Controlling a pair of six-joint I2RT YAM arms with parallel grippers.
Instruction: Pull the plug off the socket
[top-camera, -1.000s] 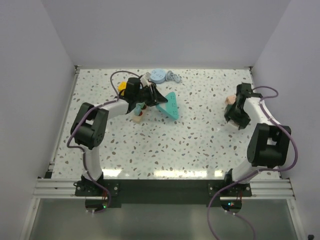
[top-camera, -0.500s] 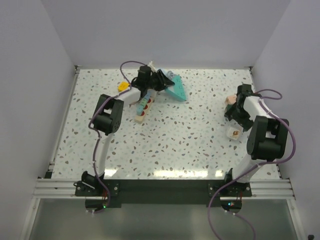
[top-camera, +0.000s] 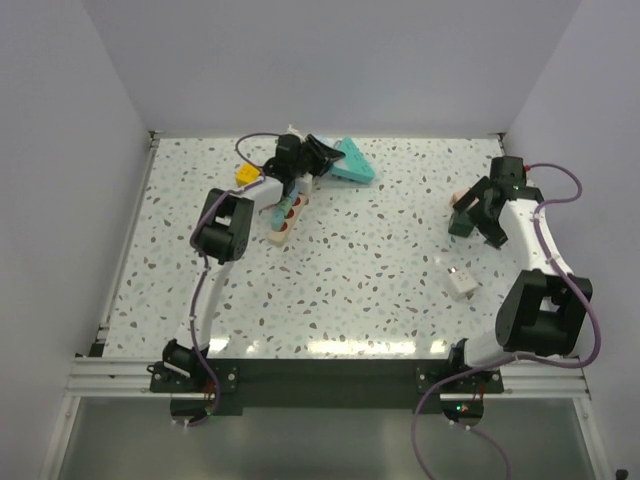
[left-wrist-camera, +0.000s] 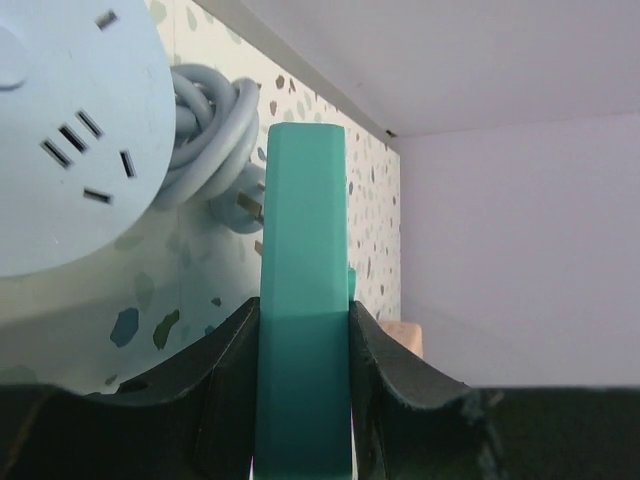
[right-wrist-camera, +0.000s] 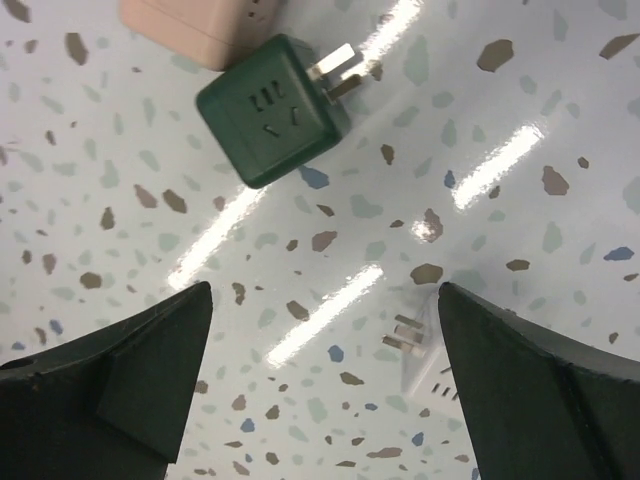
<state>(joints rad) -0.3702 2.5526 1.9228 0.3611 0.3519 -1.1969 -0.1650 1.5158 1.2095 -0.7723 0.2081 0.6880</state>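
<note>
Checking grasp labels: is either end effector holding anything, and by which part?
The left end effector clamps the teal triangular plastic block across its two flat faces. The right end effector is open and holds nothing.

I count one cream power strip (top-camera: 287, 212) at about eleven o'clock on the table (top-camera: 360, 300), with one teal triangular block (top-camera: 352, 165) and one yellow piece (top-camera: 246, 174) close by. Up there too is one light-blue round socket (left-wrist-camera: 60, 120) with one coiled grey cable (left-wrist-camera: 205, 130). Toward three o'clock I see two loose plugs, one dark green plug cube (right-wrist-camera: 270, 110) and one white plug cube (top-camera: 459, 283), plus one pink block (right-wrist-camera: 200, 20).
</note>
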